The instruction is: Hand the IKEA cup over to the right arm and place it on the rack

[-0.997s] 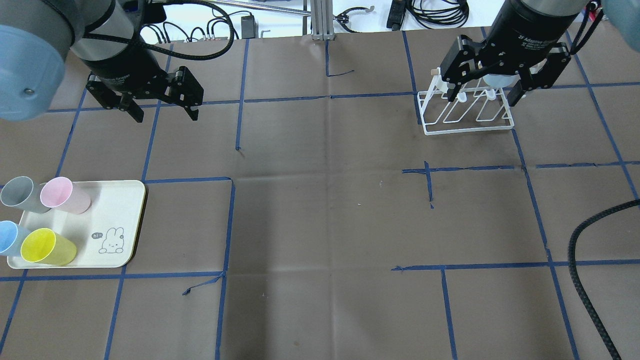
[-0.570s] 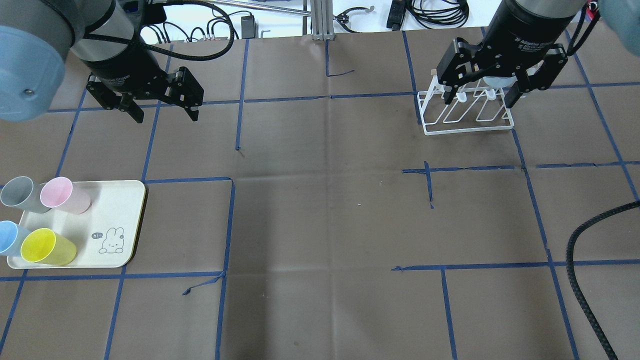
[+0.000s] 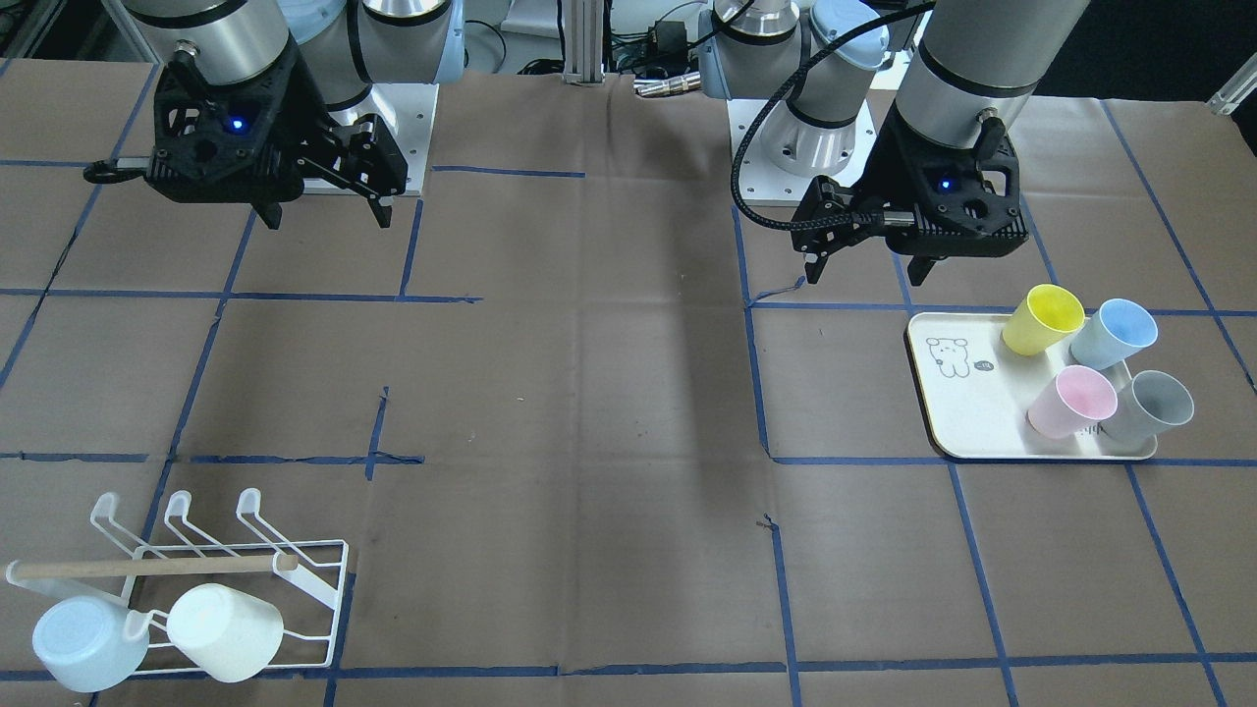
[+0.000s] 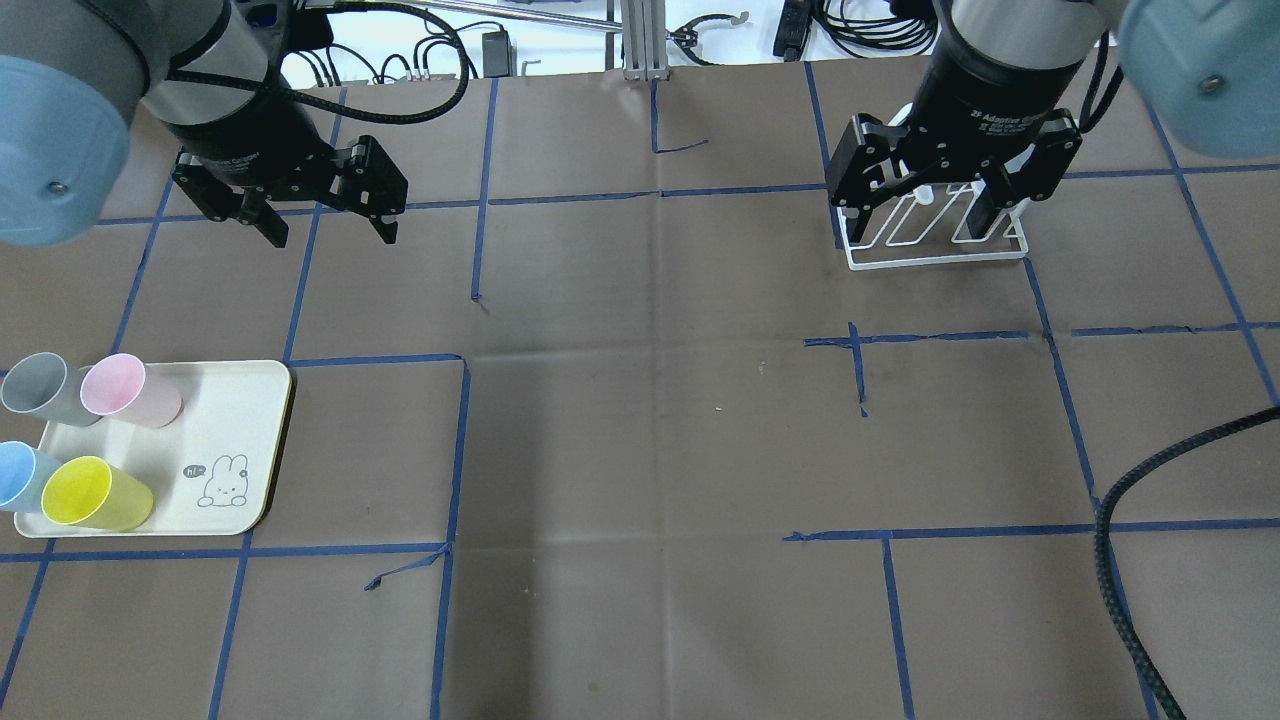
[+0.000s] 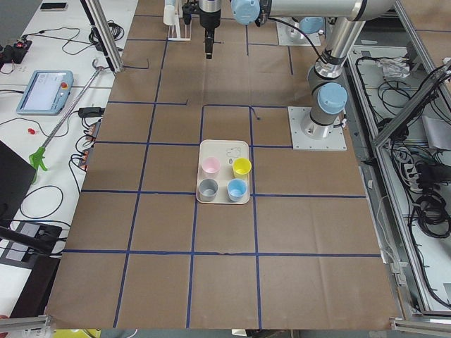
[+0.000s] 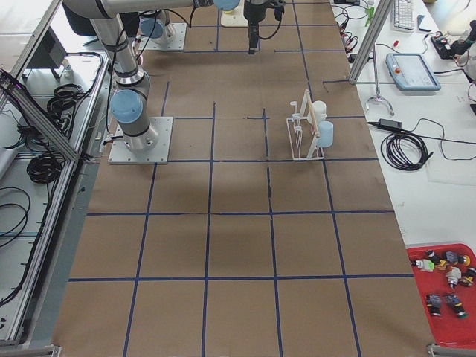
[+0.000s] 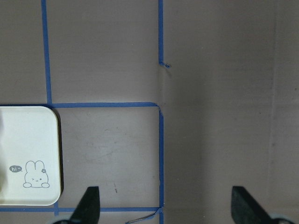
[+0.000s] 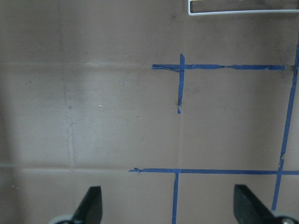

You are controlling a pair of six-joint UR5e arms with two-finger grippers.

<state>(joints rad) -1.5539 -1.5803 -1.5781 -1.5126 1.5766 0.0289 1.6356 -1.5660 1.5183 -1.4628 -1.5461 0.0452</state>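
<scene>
- The left claw hangs above the brown-papered table. Its two fingers are spread wide with nothing between them.
- Four plastic cups stand mouth up on a cream tray, below this claw and off to its side, not under its fingers. They are the yellow cup, blue cup, pink cup and grey cup. None is held.
- The tray lies on the left claw's side of the table, well apart from the right claw. That is probably why a cup must pass from claw to claw.
- The right claw also hangs spread and empty, apparently free to receive a cup.
- The white wire rack stands on the table below and just ahead of the right claw. Only its base edge shows in that claw's own camera.
- A pale blue cup and a white cup hang tilted on prongs at the side of the rack farthest from the right claw. This likely leaves the nearer prongs free for the next cup.
- I judge the next step is for the left claw to go down to the tray.
</scene>
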